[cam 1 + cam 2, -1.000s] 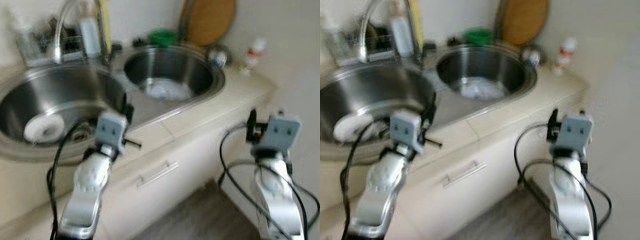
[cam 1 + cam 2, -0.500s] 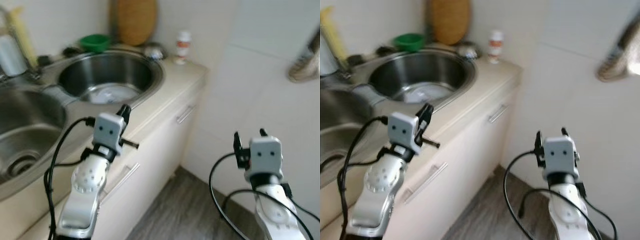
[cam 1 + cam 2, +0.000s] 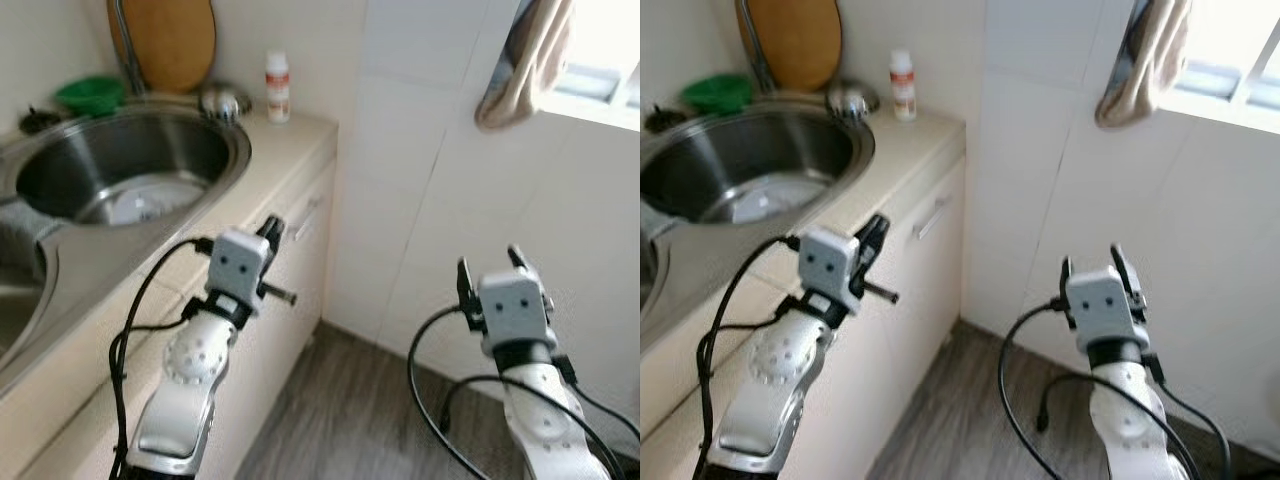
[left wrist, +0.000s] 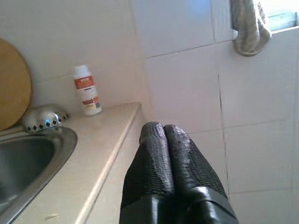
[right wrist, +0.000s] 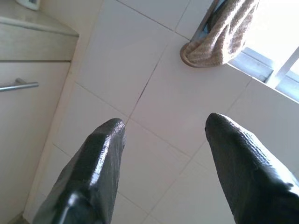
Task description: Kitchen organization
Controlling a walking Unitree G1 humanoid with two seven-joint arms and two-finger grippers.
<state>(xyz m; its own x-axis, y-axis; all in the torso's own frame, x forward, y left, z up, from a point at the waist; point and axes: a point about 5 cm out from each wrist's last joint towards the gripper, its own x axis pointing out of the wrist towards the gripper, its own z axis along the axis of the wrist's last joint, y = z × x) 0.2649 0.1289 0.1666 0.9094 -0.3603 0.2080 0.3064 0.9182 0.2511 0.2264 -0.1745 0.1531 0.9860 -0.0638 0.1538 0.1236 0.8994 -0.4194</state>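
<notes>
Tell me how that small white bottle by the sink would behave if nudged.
The white bottle stands tall and narrow on the counter, so it would probably tip rather than slide. It looks like plastic, likely light. Once down, its round body might roll toward the edge.

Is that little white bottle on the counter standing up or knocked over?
Standing upright. The bottle rests on its base at the counter's back corner, cap on top.
</notes>
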